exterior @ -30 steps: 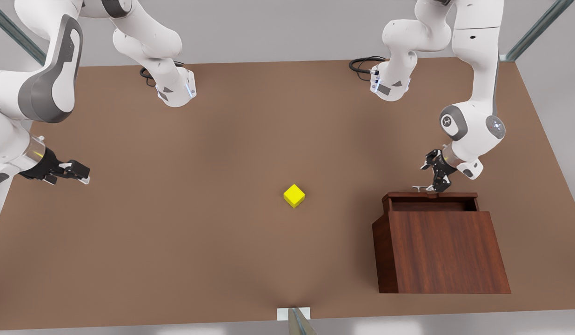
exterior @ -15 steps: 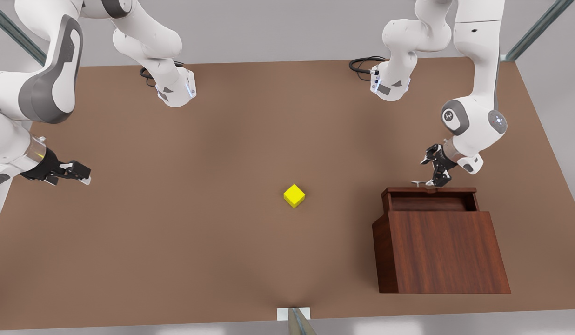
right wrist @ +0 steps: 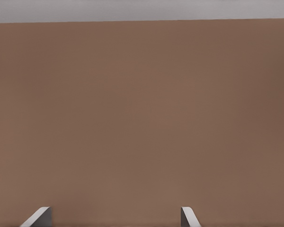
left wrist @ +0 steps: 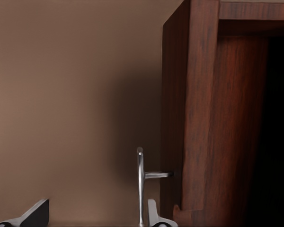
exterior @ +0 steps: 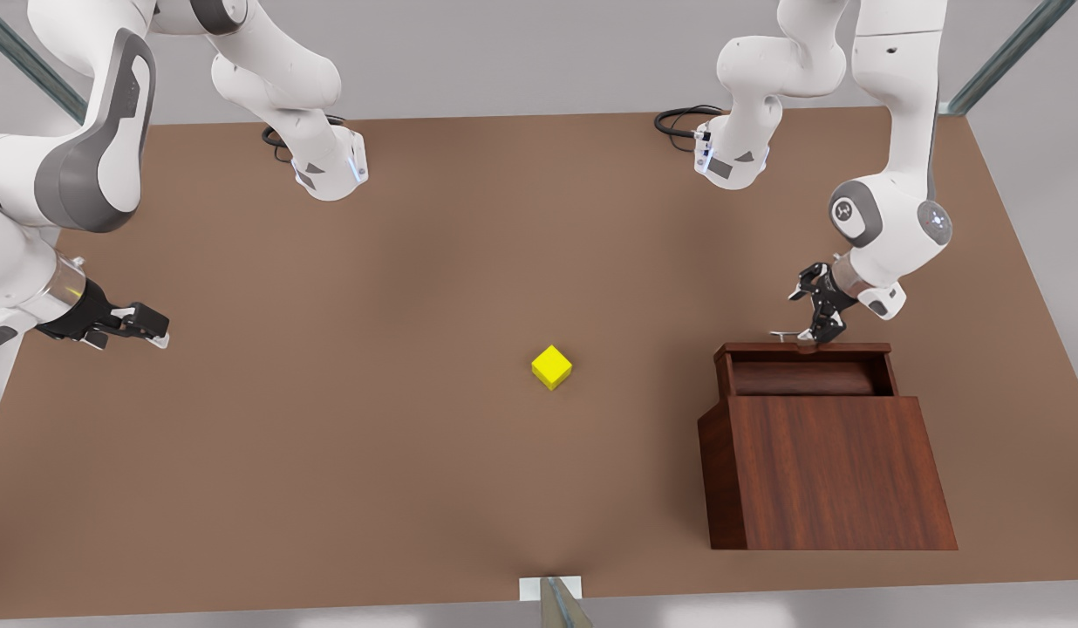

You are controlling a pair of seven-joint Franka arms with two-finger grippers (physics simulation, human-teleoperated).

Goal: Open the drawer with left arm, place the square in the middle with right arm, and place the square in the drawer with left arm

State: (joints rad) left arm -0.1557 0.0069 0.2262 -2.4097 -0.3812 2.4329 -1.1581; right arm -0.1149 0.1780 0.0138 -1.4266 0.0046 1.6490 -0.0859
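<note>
The left gripper [exterior: 811, 336] sits at the drawer's [exterior: 805, 362] front edge, at about three o'clock on the table in the front view. In its wrist view its fingers [left wrist: 156, 217] stand spread apart, one on each side of the thin silver handle [left wrist: 140, 184], not pinched on the bar. The drawer is pulled partway out of the wooden box [exterior: 831, 471], its shallow tray showing.

The right gripper [exterior: 151, 330] waits at nine o'clock, near the table's edge, its fingertips [right wrist: 40, 216] parted over bare tabletop [right wrist: 142, 118], holding nothing.

The square [exterior: 551, 366] lies close to the table's centre, on the middle [exterior: 469, 288], well apart from both grippers: at about eight o'clock from the left gripper, at about three o'clock from the right one. Open brown surface surrounds it on every side.

The box and drawer are dark reddish-brown wood grain with sharp corners; the table is plain matte brown; the square is a bright yellow cube.
</note>
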